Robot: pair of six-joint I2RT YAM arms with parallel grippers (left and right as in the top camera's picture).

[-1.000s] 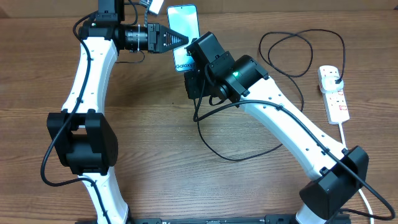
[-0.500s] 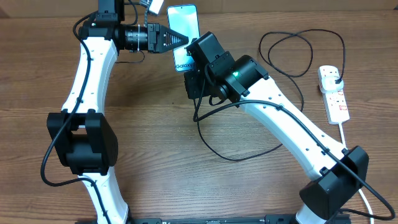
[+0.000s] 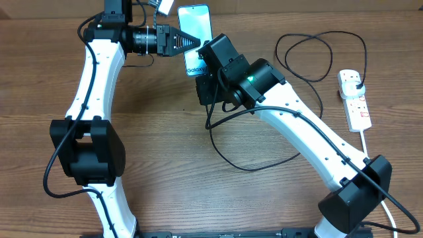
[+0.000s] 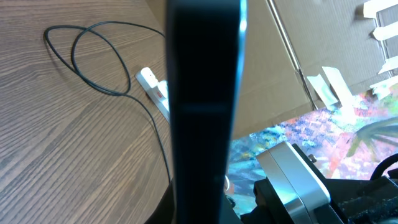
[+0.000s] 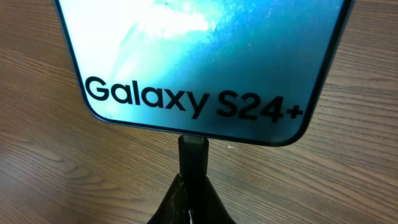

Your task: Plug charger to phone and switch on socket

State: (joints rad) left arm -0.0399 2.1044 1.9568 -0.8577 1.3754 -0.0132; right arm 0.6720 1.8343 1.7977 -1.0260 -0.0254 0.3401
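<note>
The phone (image 3: 195, 23) with a light blue screen is held up above the table's far middle; its text end fills the right wrist view (image 5: 199, 56), and in the left wrist view its dark edge (image 4: 205, 93) stands upright. My left gripper (image 3: 190, 42) is shut on the phone's side edge. My right gripper (image 5: 194, 186) is shut on the charger's connector tip (image 5: 194, 155), which meets the phone's bottom edge. The black charger cable (image 3: 244, 165) loops across the table to a white plug (image 3: 357, 82) in the white socket (image 3: 355, 99) at the right.
The socket's thick white cord (image 3: 373, 172) runs toward the front right. A cable loop (image 3: 320, 56) lies beside the socket. Cardboard and a colourful sheet (image 4: 323, 137) stand beyond the table's far edge.
</note>
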